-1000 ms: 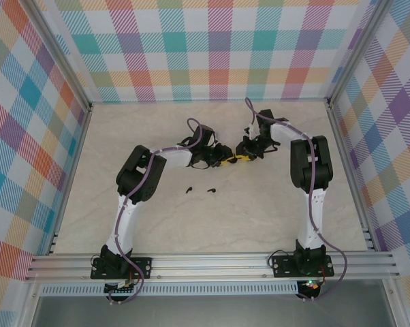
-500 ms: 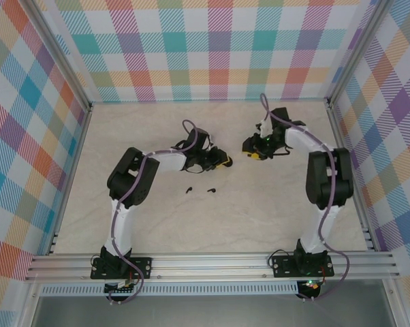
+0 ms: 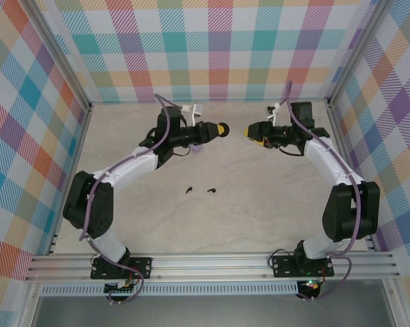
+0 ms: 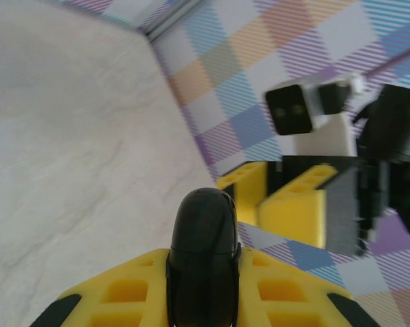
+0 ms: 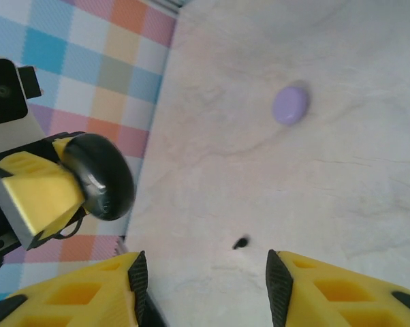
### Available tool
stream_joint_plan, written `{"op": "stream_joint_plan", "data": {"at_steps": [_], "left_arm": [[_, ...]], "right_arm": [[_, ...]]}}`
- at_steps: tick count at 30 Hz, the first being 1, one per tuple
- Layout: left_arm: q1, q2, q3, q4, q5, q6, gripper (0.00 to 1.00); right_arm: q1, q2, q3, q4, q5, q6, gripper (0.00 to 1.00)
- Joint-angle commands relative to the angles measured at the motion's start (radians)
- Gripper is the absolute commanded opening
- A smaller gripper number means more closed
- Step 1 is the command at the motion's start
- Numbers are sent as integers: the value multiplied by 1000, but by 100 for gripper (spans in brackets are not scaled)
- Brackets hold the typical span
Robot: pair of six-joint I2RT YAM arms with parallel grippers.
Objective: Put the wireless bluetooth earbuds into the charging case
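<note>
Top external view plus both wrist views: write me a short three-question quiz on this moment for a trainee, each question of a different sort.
1. True or false: the left gripper is shut on the black case.
2. Fill in the missing word: the right gripper is ____ and has nothing between its fingers.
3. Pick one: the two black earbuds lie
A) inside a case
B) loose on the table, between the two arms
C) in one gripper's fingers

Key: 1 true; 2 open; 3 B.
</note>
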State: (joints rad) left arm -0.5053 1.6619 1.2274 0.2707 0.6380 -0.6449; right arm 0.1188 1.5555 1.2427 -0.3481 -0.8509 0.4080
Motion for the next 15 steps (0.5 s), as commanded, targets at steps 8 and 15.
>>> {"op": "stream_joint_plan", "data": {"at_steps": [8,15], "left_arm": [[2,-152,-67,104,107,82,12],[-5,-188,-75,123,130,88,11]], "right_arm": [[72,-135,-21,247,-192,73,56],[127,-133,28,232,-191,42,56]]}}
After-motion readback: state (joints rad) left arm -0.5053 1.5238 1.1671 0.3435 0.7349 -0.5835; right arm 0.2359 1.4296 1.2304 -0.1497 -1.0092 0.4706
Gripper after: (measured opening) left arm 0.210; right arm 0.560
